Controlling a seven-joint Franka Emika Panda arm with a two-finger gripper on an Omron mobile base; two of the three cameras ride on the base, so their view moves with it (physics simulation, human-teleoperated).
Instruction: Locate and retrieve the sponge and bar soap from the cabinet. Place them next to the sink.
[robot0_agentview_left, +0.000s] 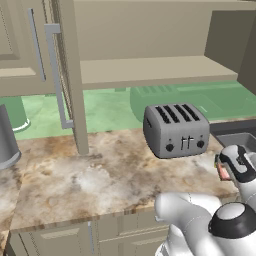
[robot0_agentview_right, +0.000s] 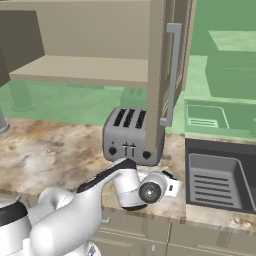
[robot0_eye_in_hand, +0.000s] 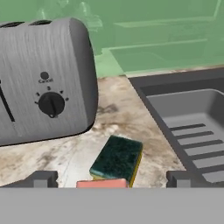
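Note:
The sponge (robot0_eye_in_hand: 117, 157), dark green on top with a yellow side, lies flat on the marbled counter between the toaster and the sink (robot0_eye_in_hand: 192, 118). Right in front of it, a pinkish-red bar soap (robot0_eye_in_hand: 103, 183) shows between my fingertips (robot0_eye_in_hand: 41, 179), with a gap on either side. My gripper (robot0_eye_in_hand: 110, 179) is open and hangs low over the counter by the sink's left rim (robot0_agentview_left: 235, 131). From the left base camera the gripper (robot0_agentview_left: 223, 170) is seen beside the sink with a pink patch at it. The cabinet (robot0_agentview_left: 150, 70) stands open above, its shelf bare.
A silver four-slot toaster (robot0_agentview_left: 176, 129) stands close on the left of the gripper. The cabinet's open door (robot0_agentview_right: 160, 75) with its grey bar handle hangs over the counter above the toaster. A grey cylinder (robot0_agentview_left: 6, 142) sits at the far left.

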